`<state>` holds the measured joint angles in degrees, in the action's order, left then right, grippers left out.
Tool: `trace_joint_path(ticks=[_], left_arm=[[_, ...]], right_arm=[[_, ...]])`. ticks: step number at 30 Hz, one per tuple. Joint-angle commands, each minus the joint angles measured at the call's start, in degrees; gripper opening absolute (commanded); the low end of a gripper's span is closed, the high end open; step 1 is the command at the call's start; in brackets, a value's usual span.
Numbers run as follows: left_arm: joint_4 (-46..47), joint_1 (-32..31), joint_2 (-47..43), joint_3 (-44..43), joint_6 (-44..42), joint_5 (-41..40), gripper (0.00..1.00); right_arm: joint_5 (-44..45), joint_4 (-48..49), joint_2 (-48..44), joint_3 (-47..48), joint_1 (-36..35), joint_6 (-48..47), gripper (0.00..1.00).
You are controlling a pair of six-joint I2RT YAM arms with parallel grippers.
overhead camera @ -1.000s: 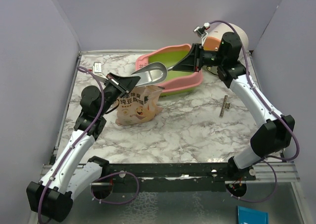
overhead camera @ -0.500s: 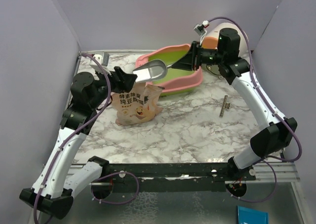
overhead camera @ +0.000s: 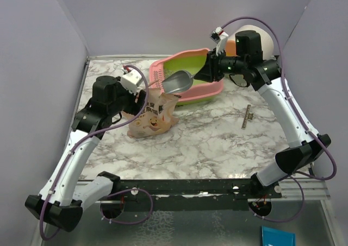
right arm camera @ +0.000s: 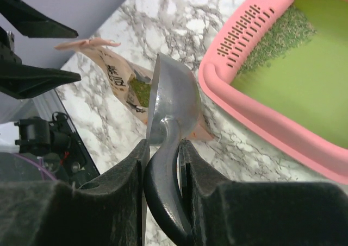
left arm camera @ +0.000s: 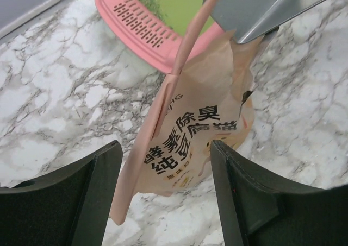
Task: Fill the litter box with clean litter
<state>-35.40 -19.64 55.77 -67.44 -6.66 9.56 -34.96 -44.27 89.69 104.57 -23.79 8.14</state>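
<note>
The pink litter box with its green inside stands at the back of the table; its slotted grille faces the pouch. Some clean litter lies in one corner of the litter box. More shows in the open mouth of the tan printed pouch. The pouch stands just in front of the box. My right gripper is shut on the handle of the grey metal scoop, whose bowl hovers over the pouch top. My left gripper is open, with the rim of the standing pouch between its fingers.
A round white-and-orange container stands at the back right behind the right arm. A small metal strip lies on the marble to the right. Purple walls close in the left, back and right sides.
My left gripper opened, moved lower and turned to point down over the pouch. The right arm carried the scoop a little right and lower, above the pouch mouth.
</note>
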Motion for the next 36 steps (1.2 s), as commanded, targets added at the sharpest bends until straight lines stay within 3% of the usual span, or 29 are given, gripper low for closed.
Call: trace_joint_path(ticks=[1,5,8,16,19,36], left_arm=[[-2.04,-0.37,2.62,0.89,-8.39,0.28,0.68],[-0.87,-0.37,4.43,2.04,-9.74,1.71,0.61],[-0.55,-0.33,4.96,1.89,-9.92,1.65,0.47],[1.26,-0.4,1.73,3.13,-9.49,1.98,0.21],[1.71,-0.39,-0.06,3.72,-9.17,-0.04,0.0],[3.19,-0.39,-6.81,9.93,-0.34,-2.51,0.0]], right_arm=[[6.16,-5.47,-0.84,1.9,-1.79,-4.55,0.01],[7.15,-5.74,-1.34,0.9,-2.65,-5.32,0.01],[8.0,-6.82,-0.03,1.98,-3.9,-6.09,0.01],[11.63,-9.86,5.79,8.04,-10.19,-7.49,0.01],[13.09,-9.88,6.15,7.7,-11.34,-7.43,0.01],[18.31,-10.25,-2.93,-2.31,-11.63,-6.69,0.01]])
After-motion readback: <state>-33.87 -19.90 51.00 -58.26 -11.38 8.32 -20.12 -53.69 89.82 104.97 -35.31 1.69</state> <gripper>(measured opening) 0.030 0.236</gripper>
